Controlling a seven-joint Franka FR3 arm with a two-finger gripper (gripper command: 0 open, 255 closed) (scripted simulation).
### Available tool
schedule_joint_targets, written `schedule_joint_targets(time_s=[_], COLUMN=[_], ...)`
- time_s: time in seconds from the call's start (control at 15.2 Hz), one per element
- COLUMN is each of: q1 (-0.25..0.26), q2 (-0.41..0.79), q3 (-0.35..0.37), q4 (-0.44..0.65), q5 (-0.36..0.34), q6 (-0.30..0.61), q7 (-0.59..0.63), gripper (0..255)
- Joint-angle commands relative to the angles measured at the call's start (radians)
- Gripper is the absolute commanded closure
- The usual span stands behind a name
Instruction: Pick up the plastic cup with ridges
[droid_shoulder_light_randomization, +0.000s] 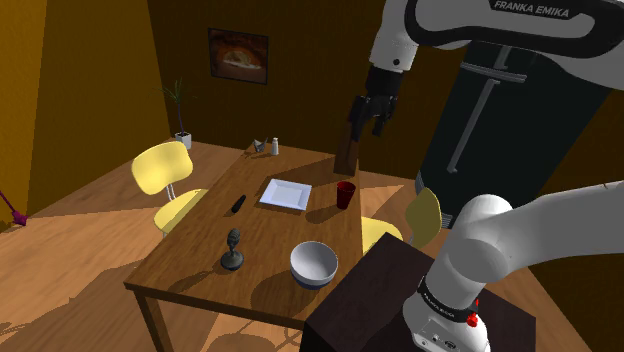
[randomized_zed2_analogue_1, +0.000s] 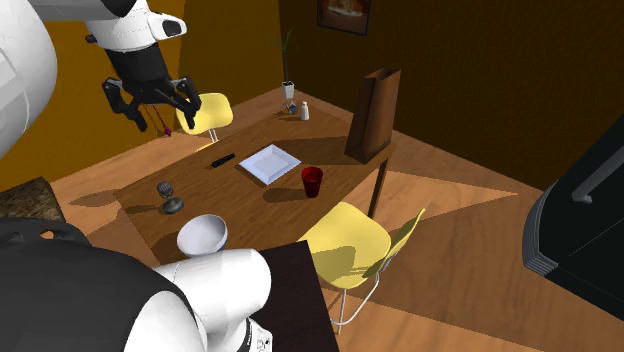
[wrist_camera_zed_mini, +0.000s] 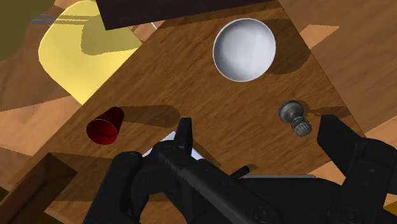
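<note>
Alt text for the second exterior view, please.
An open black gripper hangs above a wooden table. On the table, the red cup stands beside a white plate, and a white bowl sits nearer the camera.

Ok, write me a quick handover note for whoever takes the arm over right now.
Gripper: open, empty, up in the air well clear of the cup.
Cup: the dark red cup stands upright on the wooden table, beside the white plate, near the edge by a yellow chair.
Done: no grasp yet.
Left: move over the cup, descend, close on it, lift.
</note>
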Motion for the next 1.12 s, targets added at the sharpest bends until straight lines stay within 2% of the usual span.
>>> schedule_joint_targets(time_s=[0.0,0.53,1.06], q1=[0.0,-0.043,-0.069], q2=[0.0,0.088,0.273], q3=[0.0,-0.152,-0.309], q4=[0.0,-0.109,-0.132], q5=[0.0,-0.066,-0.094], q6=[0.0,0.194,0.398], q7=[0.0,-0.165,-0.338], gripper=[0,0,0])
